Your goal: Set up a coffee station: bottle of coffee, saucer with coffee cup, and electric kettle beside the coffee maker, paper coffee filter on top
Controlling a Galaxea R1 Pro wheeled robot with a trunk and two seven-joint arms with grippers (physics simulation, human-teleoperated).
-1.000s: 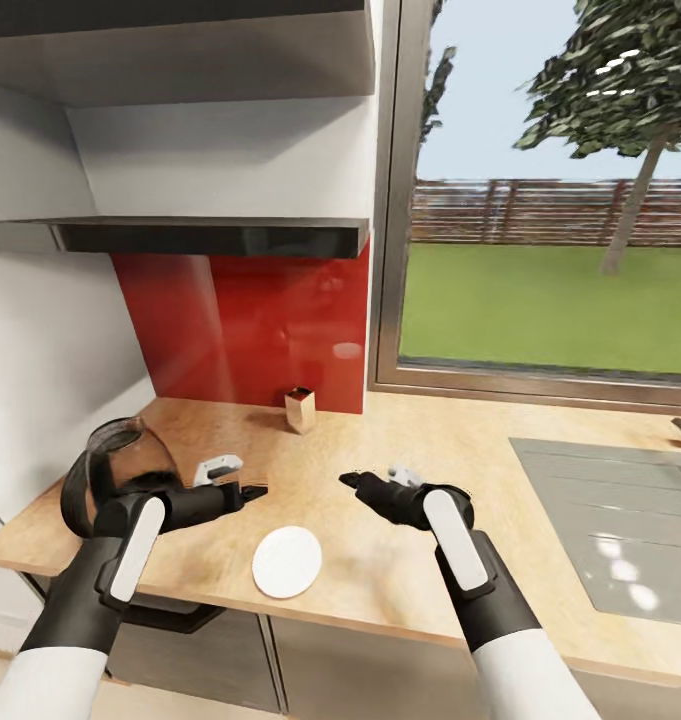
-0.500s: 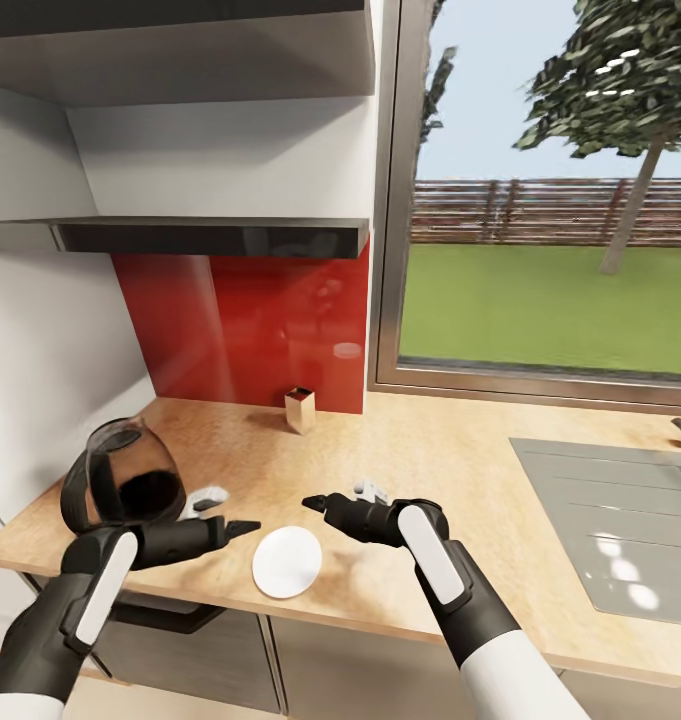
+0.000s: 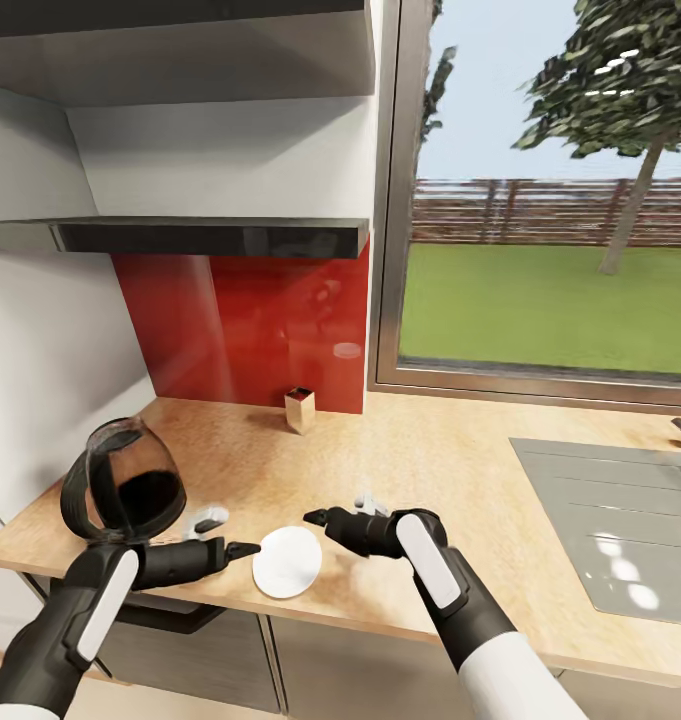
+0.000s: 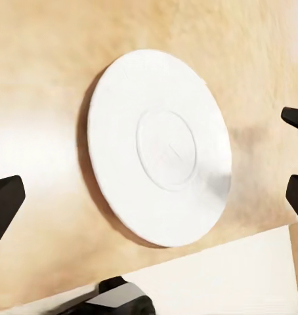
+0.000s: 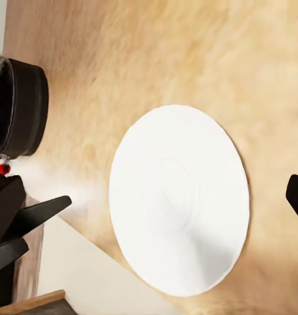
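Both open grippers, left gripper (image 3: 242,549) and right gripper (image 3: 316,517), are flanking the saucer (image 3: 287,561) lying at the kitchen countertop's (image 3: 430,470) near edge, risking nudging it off.

head cam high, looking down on countertop (image 3: 430,450), both wrist cams close on saucer (image 4: 159,147)

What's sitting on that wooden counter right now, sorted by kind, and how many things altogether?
Electric kettle: 1
Saucer: 1
Small tan box by the red wall: 1
Total: 3 loose things on the kitchen countertop, not counting the built-in sink or the robot's left hand and right hand.
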